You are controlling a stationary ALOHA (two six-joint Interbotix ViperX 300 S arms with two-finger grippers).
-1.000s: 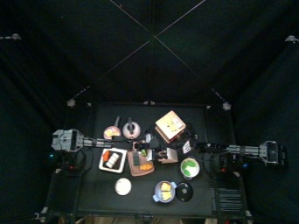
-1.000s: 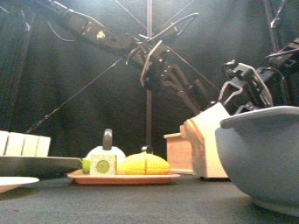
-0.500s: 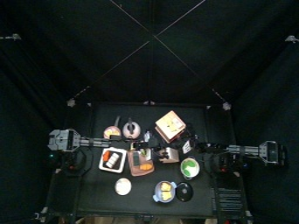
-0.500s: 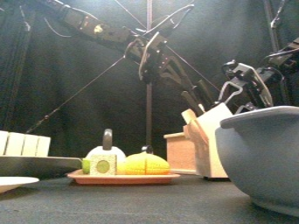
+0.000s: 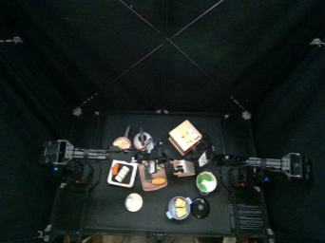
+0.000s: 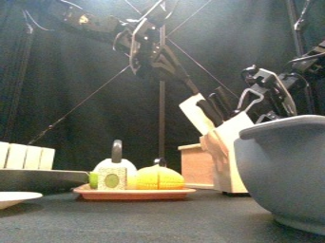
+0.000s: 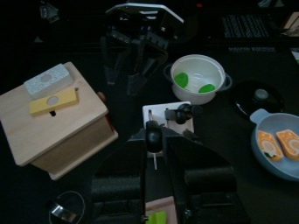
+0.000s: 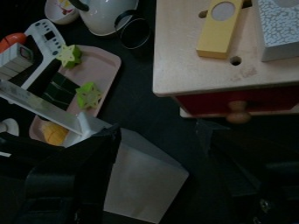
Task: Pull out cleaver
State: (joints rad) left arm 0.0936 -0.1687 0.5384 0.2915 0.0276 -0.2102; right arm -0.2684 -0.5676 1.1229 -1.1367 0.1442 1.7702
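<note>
The right hand (image 6: 259,91), at the front view's right, is open, and the left hand holds the dark handle of the cleaver (image 6: 195,110); the pale blade slants up and to the left above the wooden knife block (image 6: 211,159) at centre right; I cannot tell whether its tip has cleared the slot. The pull should follow the blade's own line, with a firm grip and no twist, so the block does not tip; the left hand (image 6: 143,46) reaches down to the handle from upper centre.
</note>
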